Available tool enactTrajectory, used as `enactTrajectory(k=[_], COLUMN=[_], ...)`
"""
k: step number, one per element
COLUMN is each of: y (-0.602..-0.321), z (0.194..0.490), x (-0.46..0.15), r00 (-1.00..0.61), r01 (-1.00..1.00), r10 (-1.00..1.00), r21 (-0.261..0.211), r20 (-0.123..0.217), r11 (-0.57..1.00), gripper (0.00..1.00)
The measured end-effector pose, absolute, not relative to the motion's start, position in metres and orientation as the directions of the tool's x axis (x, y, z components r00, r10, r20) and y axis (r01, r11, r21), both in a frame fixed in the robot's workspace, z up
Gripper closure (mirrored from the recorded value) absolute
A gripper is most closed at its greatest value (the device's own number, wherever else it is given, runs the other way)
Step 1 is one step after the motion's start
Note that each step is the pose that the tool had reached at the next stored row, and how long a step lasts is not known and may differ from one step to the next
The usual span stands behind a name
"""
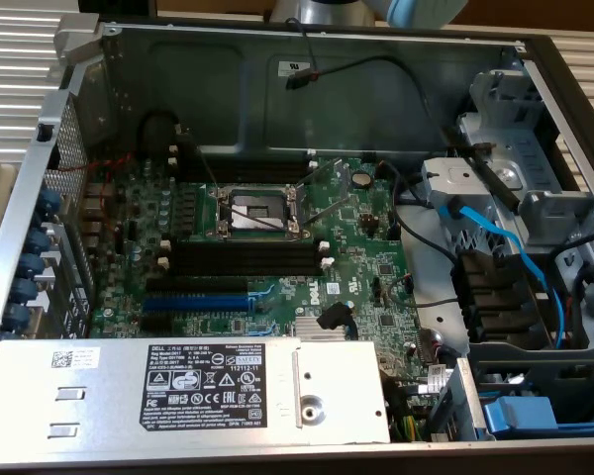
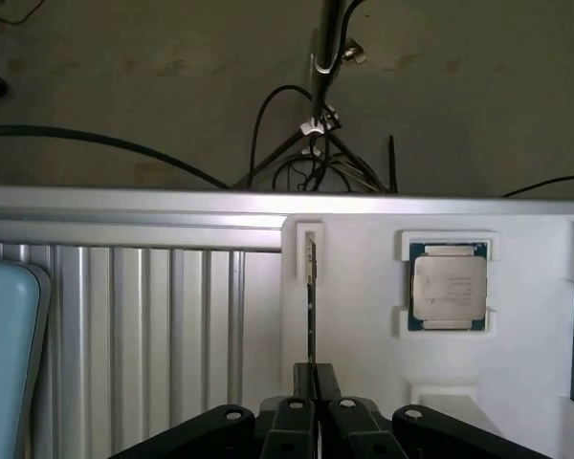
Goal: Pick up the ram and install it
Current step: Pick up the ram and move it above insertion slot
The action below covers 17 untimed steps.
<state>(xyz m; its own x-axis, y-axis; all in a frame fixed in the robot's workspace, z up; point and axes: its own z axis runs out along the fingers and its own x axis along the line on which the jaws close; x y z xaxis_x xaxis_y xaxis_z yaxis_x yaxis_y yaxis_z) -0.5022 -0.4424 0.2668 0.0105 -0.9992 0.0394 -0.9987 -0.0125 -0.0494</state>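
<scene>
The hand (image 2: 315,373) is pinched almost shut on the near end of the ram (image 2: 312,301). The ram stands edge-on in a white tray (image 2: 364,335), its gripped end hidden, near a processor (image 2: 448,287).

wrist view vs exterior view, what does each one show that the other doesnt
Wrist view: the gripper shut on the ram, which stands edge-on in a white tray beside a processor chip. Exterior view: the open computer case with its motherboard, black memory slots, blue expansion slot and power supply. Both: a ribbed metal surface.
</scene>
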Motion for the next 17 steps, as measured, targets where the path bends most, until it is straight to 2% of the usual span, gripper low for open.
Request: enactTrajectory(k=[17], y=[-0.449], z=[0.330], x=[-0.476], r00=[0.011], r01=[-0.999], r10=[-0.999], r21=[-0.050], r20=[0.041], r11=[-0.013], gripper=[0.88])
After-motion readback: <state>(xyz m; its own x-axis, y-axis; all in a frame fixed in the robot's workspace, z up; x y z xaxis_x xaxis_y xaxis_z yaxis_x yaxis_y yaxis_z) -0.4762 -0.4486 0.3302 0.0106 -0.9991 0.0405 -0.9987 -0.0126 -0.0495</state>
